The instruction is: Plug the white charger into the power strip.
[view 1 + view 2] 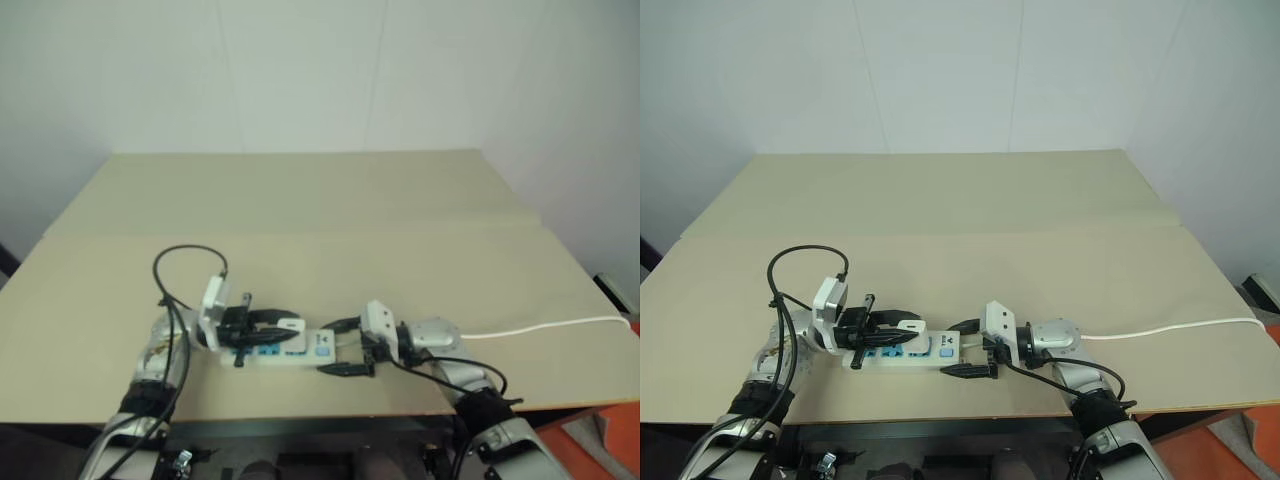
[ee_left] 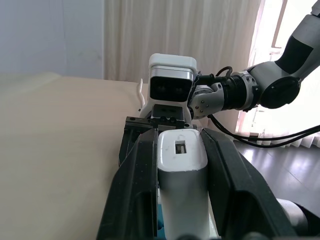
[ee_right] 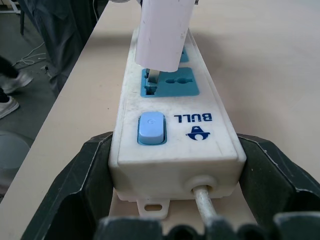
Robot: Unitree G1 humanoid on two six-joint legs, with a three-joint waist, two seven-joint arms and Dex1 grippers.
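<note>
My left gripper is clamped tight on the white charger, one black finger pressed to each side of it, and in my left wrist view the charger sits squarely between them with its small slot facing the camera. In the head views this gripper lies in the lower left of the frame, pointing toward the middle, with the charger over the power strip, which lies along the near edge of the tan table, low in the picture and a little left of centre. My right gripper comes in from the lower right and stands wide around the switch end of the strip, its two fingers cradling the white body on either side; whether they press on it or only flank it I cannot tell. In the right wrist view the strip runs away from me: the thin white cord leaves the near end, then come the blue switch and the printed brand mark, then a blue socket face. The charger hangs tilted over the far corner of that socket, its lower edge just at the blue face, not seated flush. In the head views the cord trails off across the table to the right edge of the frame
</note>
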